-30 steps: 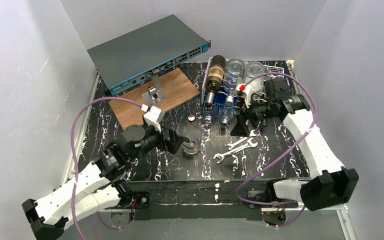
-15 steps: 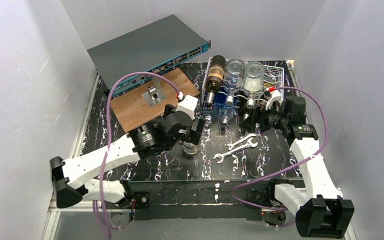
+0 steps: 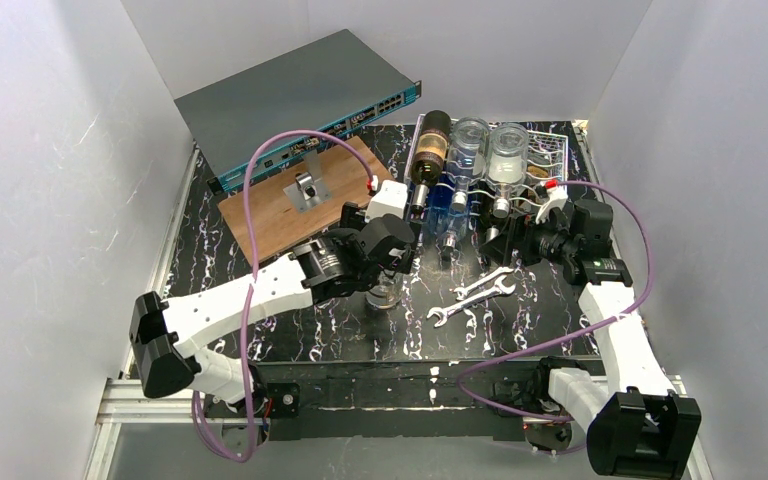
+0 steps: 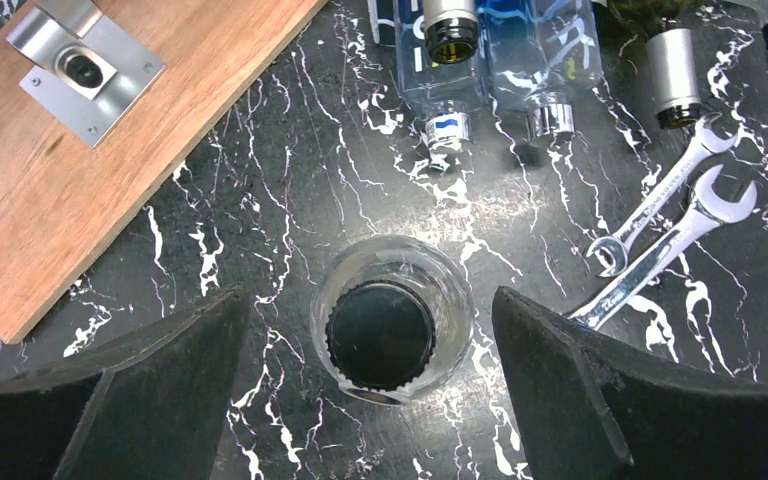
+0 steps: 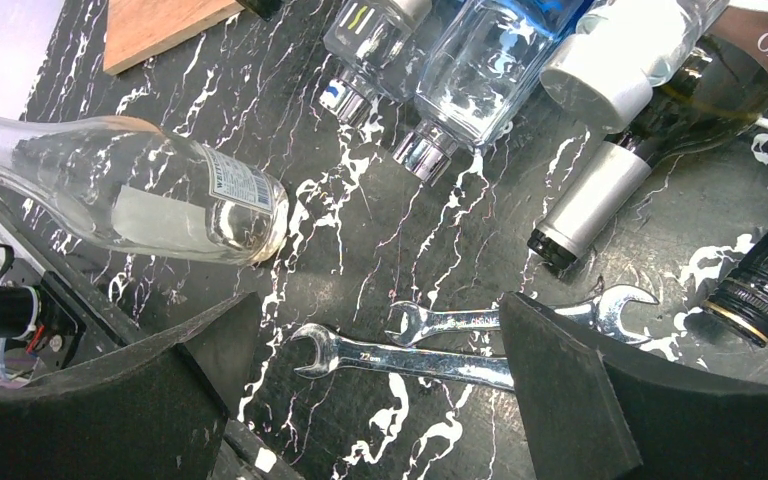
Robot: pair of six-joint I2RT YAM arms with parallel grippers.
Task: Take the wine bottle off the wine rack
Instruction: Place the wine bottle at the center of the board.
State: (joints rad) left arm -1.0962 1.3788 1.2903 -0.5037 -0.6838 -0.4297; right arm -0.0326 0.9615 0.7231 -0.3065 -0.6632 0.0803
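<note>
Top external view: the wine bottle [image 3: 429,145] — dark glass, gold label — lies neck-forward in the leftmost cradle of the white wire wine rack [image 3: 558,150], at the far side of the black marbled tabletop [image 3: 380,335]. It is probably heavy, rigid, slick and breakable, so the neck or shoulder suits a hold. The left end effector [image 3: 390,272] gapes astride an upright clear capped bottle [image 4: 380,335] without touching it; the right end effector [image 3: 505,240] hangs released before the rack. White panels enclose the cell.

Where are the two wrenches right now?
In the top view the two wrenches lie side by side on the table, just in front of the wine rack and right of the upright clear bottle.
</note>
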